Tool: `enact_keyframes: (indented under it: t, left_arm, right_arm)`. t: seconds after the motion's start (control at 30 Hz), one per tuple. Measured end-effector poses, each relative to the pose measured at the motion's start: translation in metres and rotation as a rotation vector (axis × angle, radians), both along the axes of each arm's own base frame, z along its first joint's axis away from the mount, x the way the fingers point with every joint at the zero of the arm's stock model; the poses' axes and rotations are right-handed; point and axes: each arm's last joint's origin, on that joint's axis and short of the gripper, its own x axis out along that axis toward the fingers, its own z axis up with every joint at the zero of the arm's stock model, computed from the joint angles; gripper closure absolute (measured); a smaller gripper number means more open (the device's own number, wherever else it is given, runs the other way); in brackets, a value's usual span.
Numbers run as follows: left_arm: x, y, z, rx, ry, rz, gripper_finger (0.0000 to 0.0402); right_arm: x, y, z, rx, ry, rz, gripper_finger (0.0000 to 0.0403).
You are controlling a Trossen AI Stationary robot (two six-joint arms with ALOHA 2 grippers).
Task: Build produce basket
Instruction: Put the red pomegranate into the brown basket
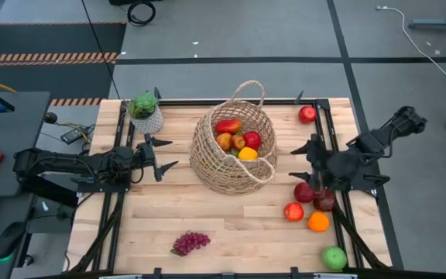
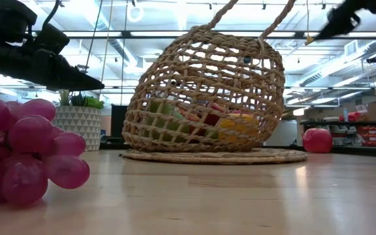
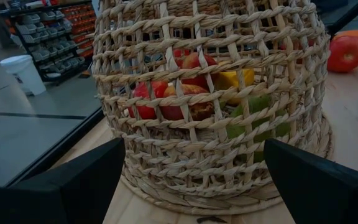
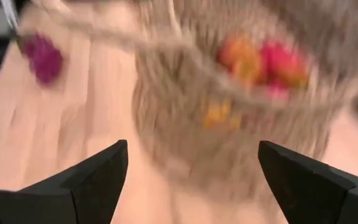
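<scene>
Item count, table top
One basket [image 1: 231, 155], one grape bunch [image 1: 190, 242], one orange [image 1: 318, 222], one green apple [image 1: 334, 258], four red fruits loose at right, one potted plant [image 1: 145, 111].

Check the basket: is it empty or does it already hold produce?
Partly filled: the basket holds several pieces of red, orange and yellow produce.

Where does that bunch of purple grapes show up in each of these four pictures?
High view: grapes near the table's front edge, bottom centre.
Low view: close up at the far left.
Left wrist view: not in it.
Right wrist view: blurred purple patch, upper left.
Shared landmark: the wicker basket, seen in every view.
</scene>
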Motion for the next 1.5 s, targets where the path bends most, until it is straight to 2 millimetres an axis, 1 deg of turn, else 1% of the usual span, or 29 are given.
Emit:
enact_keyframes:
  t: [0.1, 0.17, 0.33, 0.43, 0.57, 0.77, 0.9, 1.07, 1.2, 1.3, 1.4, 1.5]
  left_arm:
    - [0.000, 0.000, 0.000, 0.000, 0.000, 0.000, 0.0011]
    - [0.000, 0.000, 0.000, 0.000, 0.000, 0.000, 0.0011]
    - [0.000, 0.000, 0.000, 0.000, 0.000, 0.000, 0.0011]
    - [0.000, 0.000, 0.000, 0.000, 0.000, 0.000, 0.0011]
    - [0.000, 0.000, 0.000, 0.000, 0.000, 0.000, 0.0011]
    - [0.000, 0.000, 0.000, 0.000, 0.000, 0.000, 0.0011]
    - [0.000, 0.000, 0.000, 0.000, 0.000, 0.000, 0.0011]
    - [0.000, 0.000, 0.000, 0.000, 0.000, 0.000, 0.0011]
    - [0.000, 0.000, 0.000, 0.000, 0.000, 0.000, 0.0011]
    - [0.000, 0.000, 0.000, 0.000, 0.000, 0.000, 0.0011]
    - [0.000, 0.000, 0.000, 0.000, 0.000, 0.000, 0.0011]
    - [0.000, 0.000, 0.000, 0.000, 0.000, 0.000, 0.0011]
  right_arm:
    - [0.000, 0.000, -0.007, 0.131, 0.144, -0.028, 0.0038]
    - [0.001, 0.001, -0.013, 0.183, 0.211, -0.034, 0.0038]
    - [0.009, 0.002, -0.034, 0.156, 0.324, -0.060, 0.0038]
    - [0.015, 0.005, -0.042, 0.149, 0.390, -0.023, 0.0038]
    - [0.019, 0.009, -0.046, 0.157, 0.447, 0.060, 0.0038]
    - [0.027, 0.014, -0.049, 0.178, 0.443, 0.094, 0.0038]
    - [0.028, 0.012, -0.053, 0.229, 0.487, -0.004, 0.0038]
    - [0.036, 0.012, -0.066, 0.226, 0.607, -0.041, 0.0038]
    - [0.041, 0.011, -0.078, 0.225, 0.733, -0.114, 0.0038]
    - [0.043, 0.013, -0.085, 0.271, 0.810, -0.133, 0.0038]
    - [0.045, 0.016, -0.086, 0.305, 0.809, -0.145, 0.0038]
    - [0.044, 0.016, -0.087, 0.294, 0.796, -0.186, 0.0038]
